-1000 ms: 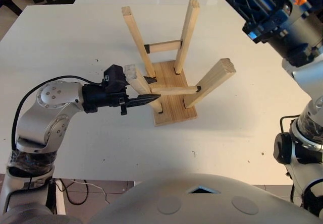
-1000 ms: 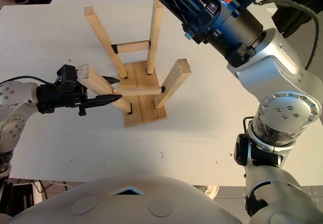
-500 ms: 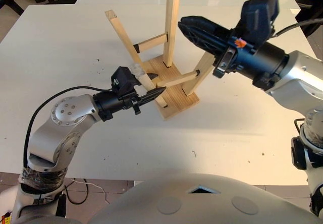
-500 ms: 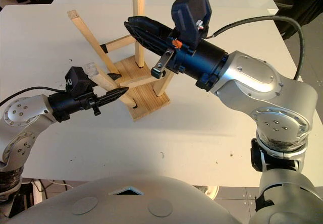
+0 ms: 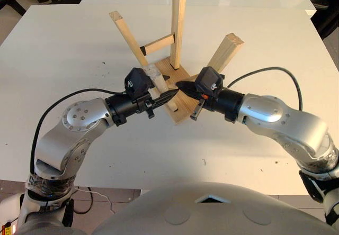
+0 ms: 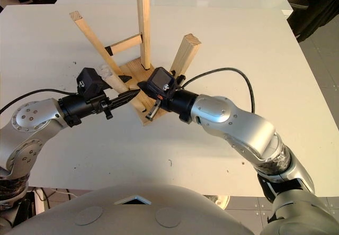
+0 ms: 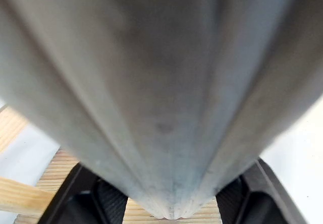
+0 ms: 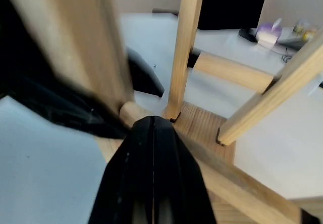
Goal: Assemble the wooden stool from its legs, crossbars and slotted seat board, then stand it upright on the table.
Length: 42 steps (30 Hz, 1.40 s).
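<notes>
One leg (image 5: 153,78) (nearest) in left hand (image 5: 169,86)

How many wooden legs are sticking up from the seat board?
4: back-left leg, back-centre leg, right leg, front leg in the left claw.

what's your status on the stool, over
Left gripper shut on the near leg. Right gripper shut, tip close beside the left one. Stool assembled but upside down, seat on the table, not yet upright.
</notes>
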Tool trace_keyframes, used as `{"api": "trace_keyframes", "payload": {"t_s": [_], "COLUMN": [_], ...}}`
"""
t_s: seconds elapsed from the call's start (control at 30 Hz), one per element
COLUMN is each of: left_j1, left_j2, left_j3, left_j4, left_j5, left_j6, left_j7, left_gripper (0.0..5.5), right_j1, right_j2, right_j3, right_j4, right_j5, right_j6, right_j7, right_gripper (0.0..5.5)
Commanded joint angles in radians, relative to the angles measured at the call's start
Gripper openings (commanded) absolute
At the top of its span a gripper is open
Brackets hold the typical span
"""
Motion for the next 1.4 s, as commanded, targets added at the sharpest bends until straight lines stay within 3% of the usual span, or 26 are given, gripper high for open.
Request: {"api": "trace_keyframes", "payload": {"t_s": [0.03, 0.27, 0.37, 0.43, 0.57, 0.7, 0.87, 1.2, 1.4], "left_j1": [-0.011, 0.040, 0.049, 0.053, 0.060, 0.067, 0.105, 0.186, 0.233], "left_j2": [0.035, 0.046, 0.045, 0.043, 0.037, 0.036, 0.026, 0.010, -0.002], "left_j3": [-0.031, 0.019, 0.024, 0.026, 0.018, 0.013, 0.011, -0.014, -0.028], "left_j4": [0.003, -0.002, 0.005, 0.005, -0.008, -0.020, -0.007, 0.012, 0.028], "left_j5": [-0.028, -0.057, -0.057, -0.056, -0.058, -0.061, -0.026, 0.034, 0.070], "left_j6": [0.113, 0.112, 0.102, 0.094, 0.094, 0.091, 0.050, -0.033, -0.083], "left_j7": [-0.001, -0.008, -0.008, -0.006, 0.006, 0.013, 0.027, 0.034, 0.034], "left_gripper": [2.04, 2.04, 2.04, 2.04, 2.04, 2.04, 2.04, 2.04, 2.04], "right_j1": [0.022, -0.072, -0.005, 0.055, 0.110, 0.060, -0.053, 0.059, -0.019], "right_j2": [0.029, 0.208, 0.139, 0.065, 0.049, 0.149, 0.291, 0.116, 0.204], "right_j3": [0.012, -0.256, -0.182, -0.072, 0.017, -0.045, -0.234, 0.031, -0.078], "right_j4": [0.003, -0.024, -0.022, -0.010, -0.022, -0.046, -0.026, -0.005, 0.029], "right_j5": [-0.056, 0.079, 0.010, -0.078, -0.153, -0.139, -0.051, -0.218, -0.221], "right_j6": [0.028, -0.001, 0.052, 0.055, 0.070, 0.058, 0.054, 0.111, 0.059], "right_j7": [0.013, -0.029, -0.008, 0.022, 0.034, 0.031, 0.002, 0.098, 0.108], "right_gripper": [0.00, 0.00, 0.00, 0.00, 0.00, 0.00, 0.00, 0.00, 0.00]}}
